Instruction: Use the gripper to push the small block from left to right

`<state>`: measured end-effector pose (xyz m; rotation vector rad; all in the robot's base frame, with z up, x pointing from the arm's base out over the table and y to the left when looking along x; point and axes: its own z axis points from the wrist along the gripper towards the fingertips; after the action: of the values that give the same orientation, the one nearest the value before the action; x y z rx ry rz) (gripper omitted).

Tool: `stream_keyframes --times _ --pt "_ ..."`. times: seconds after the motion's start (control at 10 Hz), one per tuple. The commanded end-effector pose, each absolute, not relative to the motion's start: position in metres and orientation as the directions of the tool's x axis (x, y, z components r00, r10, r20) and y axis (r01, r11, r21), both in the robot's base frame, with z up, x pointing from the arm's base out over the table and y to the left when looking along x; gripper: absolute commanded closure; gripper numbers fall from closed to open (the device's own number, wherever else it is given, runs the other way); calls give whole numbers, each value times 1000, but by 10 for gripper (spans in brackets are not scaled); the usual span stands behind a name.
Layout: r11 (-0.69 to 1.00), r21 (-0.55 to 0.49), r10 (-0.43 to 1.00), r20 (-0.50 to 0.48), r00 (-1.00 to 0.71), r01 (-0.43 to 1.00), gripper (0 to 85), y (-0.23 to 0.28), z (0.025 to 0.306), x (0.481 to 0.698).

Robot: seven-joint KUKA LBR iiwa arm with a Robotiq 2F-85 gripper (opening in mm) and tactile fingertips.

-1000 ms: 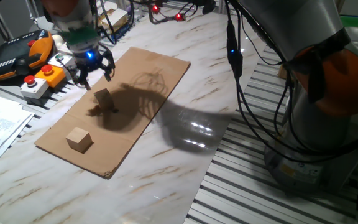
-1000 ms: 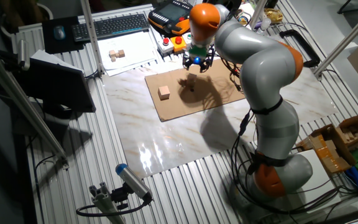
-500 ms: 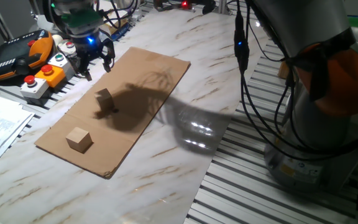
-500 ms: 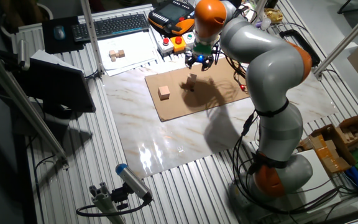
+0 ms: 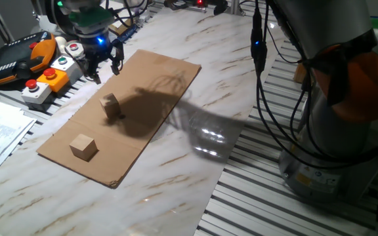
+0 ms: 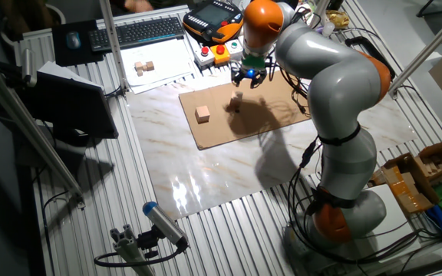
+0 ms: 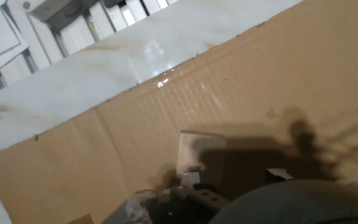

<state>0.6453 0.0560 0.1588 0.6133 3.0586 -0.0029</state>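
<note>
My hand (image 5: 104, 61) has lifted up and slightly right, fingers apart, empty. Small block (image 5: 110, 105) sits mid-cardboard (image 5: 169, 72), centre-left of frame, untouched now — push prob. done.

One fixed view is looking low and close across the cardboard sheet (image 5: 126, 111). The other fixed view is looking down from high, far back, sharing that sheet (image 6: 240, 115). The hand view is facing it (image 7: 241, 106) closely.
</note>
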Motion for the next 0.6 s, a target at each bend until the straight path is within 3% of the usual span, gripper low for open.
stream_keyframes --times 0.0,0.2,0.3,0.5 --pt "925 4 379 -17 -925 379 330 56 159 645" --pt "932 9 362 -10 -932 362 420 56 159 646" --pt "936 9 352 -10 -936 352 527 55 158 646" --pt "943 13 334 -4 -943 333 843 54 159 645"
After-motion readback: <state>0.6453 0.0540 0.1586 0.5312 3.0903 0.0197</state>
